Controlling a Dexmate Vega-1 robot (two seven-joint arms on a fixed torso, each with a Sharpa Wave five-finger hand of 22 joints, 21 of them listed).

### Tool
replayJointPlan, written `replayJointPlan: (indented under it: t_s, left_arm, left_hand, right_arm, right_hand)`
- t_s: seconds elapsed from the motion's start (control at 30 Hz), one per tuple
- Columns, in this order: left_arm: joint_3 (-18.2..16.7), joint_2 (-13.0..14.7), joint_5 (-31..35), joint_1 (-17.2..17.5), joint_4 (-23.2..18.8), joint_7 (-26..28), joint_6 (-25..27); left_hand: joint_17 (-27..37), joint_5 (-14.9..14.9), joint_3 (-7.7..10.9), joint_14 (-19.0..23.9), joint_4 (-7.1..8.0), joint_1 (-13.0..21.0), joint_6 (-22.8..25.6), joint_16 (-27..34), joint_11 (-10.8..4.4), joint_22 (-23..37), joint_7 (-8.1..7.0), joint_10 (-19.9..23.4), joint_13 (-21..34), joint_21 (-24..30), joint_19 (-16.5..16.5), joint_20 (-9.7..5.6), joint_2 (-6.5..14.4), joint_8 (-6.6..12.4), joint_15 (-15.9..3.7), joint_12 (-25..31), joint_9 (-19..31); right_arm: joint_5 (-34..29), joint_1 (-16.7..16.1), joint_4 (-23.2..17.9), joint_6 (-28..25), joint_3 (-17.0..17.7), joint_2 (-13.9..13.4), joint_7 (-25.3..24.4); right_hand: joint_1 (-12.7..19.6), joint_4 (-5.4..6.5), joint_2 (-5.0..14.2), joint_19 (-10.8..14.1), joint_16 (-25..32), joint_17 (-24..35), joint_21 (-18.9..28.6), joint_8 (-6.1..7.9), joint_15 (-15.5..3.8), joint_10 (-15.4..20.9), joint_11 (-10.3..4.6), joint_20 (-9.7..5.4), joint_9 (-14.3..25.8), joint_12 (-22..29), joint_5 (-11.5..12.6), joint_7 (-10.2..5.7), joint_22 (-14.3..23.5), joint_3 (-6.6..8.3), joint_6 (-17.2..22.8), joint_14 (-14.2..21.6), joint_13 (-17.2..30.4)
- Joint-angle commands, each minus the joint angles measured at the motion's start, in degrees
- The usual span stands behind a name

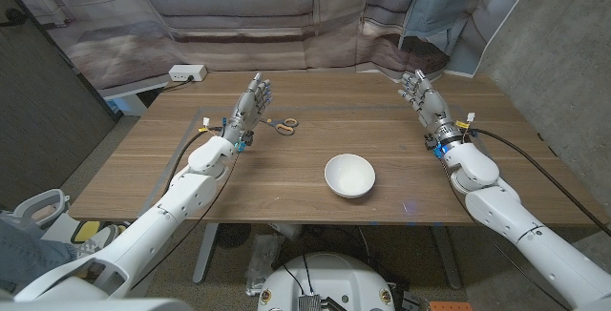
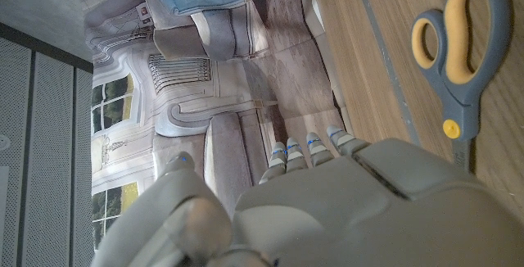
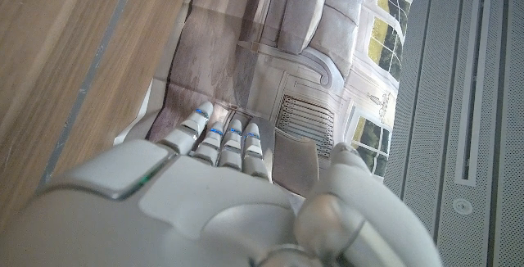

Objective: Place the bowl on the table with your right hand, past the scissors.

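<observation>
Sitting inward and nearer the robot from the right hand [image 1: 421, 93], well apart: bowl [image 1: 349, 176], upright; scissors [image 1: 282, 125] just beside left hand [image 1: 250, 102]; both hands empty, fingers extended

Wooden table [image 1: 286, 192]; printed sofa backdrop [image 1: 229, 1] behind; grey wall [image 1: 549, 34] right.

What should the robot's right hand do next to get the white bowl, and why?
Probably the right hand should swing in toward the white bowl and reach for its rim. The hand holds nothing and stands far from the bowl, which sits alone on the table, nearer the robot than the scissors by the left hand.
</observation>
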Motion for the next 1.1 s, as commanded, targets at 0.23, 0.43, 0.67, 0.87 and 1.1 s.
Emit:
replayJointPlan:
  t_s: [0.23,0.43,0.67,0.87,1.1]
  left_arm:
    - [0.3,1.1,-1.4,-1.1,-1.2,-1.8,3.2]
    - [0.4,1.4,-1.2,-1.1,-1.7,-1.7,3.7]
    - [0.4,1.6,-1.1,-1.1,-2.2,-1.4,4.2]
    - [0.5,1.5,-1.3,-1.2,-2.2,-1.6,4.2]
    - [0.8,1.6,-1.3,-1.4,-1.9,-2.4,4.2]
  left_hand:
    - [0.2,0.1,0.08,-0.1,-0.18,0.6,0.0,-0.1,0.13,0.4,0.18,-0.1,0.2,-0.2,-0.1,-1.23,0.2,0.07,0.02,-0.1,0.1]
    - [0.2,0.0,0.05,-0.1,-0.19,0.6,0.1,-0.2,0.05,0.4,0.18,-0.1,0.2,-0.3,-0.1,-1.24,0.2,0.04,0.01,-0.2,0.1]
    - [0.2,0.0,0.01,0.0,-0.21,0.7,0.1,-0.2,0.08,0.4,0.19,-0.1,0.2,-0.3,-0.1,-1.13,0.3,-0.03,0.07,-0.3,0.2]
    - [0.2,0.0,-0.02,0.0,-0.22,0.8,0.1,-0.2,0.05,0.4,0.18,0.0,0.2,-0.3,-0.1,-1.12,0.4,-0.08,0.08,-0.3,0.2]
    - [0.2,-0.1,-0.06,0.0,-0.24,0.9,0.1,-0.3,0.04,0.4,0.18,-0.1,0.2,-0.4,-0.1,-1.21,0.5,-0.18,0.06,-0.4,0.2]
  right_arm:
    - [-0.3,-1.5,-0.6,3.0,1.1,-0.7,1.6]
    - [-0.1,-2.0,-0.4,4.3,1.3,-0.5,2.0]
    - [-0.3,-2.7,-1.0,4.7,1.7,-1.1,2.3]
    - [-0.4,-3.3,-1.7,5.0,2.1,-1.5,2.3]
    - [-1.1,-4.4,-2.8,5.0,2.5,-2.2,1.9]
  right_hand:
    - [0.4,-0.42,0.21,0.6,-0.1,0.2,-0.3,-0.18,-0.05,0.7,0.07,-1.62,0.3,0.0,-0.1,-0.22,0.2,-0.03,0.6,0.7,0.1]
    - [0.5,-0.47,0.23,0.7,-0.1,0.3,-0.3,-0.17,-0.04,0.8,0.01,-1.66,0.3,0.0,-0.2,-0.27,0.2,-0.07,0.7,0.9,0.1]
    - [0.5,-0.54,0.30,1.2,0.0,0.3,-0.3,0.01,-0.12,1.2,-0.12,-1.61,0.3,0.1,-0.2,-0.41,0.2,-0.11,1.4,1.3,0.1]
    - [0.6,-0.60,0.34,1.4,0.0,0.3,-0.4,-0.07,-0.14,1.6,-0.13,-1.62,0.3,0.2,-0.3,-0.58,0.2,-0.14,1.4,1.6,0.1]
    - [0.6,-0.68,0.40,1.6,0.0,0.3,-0.4,-0.13,-0.22,1.6,-0.35,-1.65,0.3,0.1,-0.3,-0.64,0.2,-0.16,1.4,1.7,0.1]
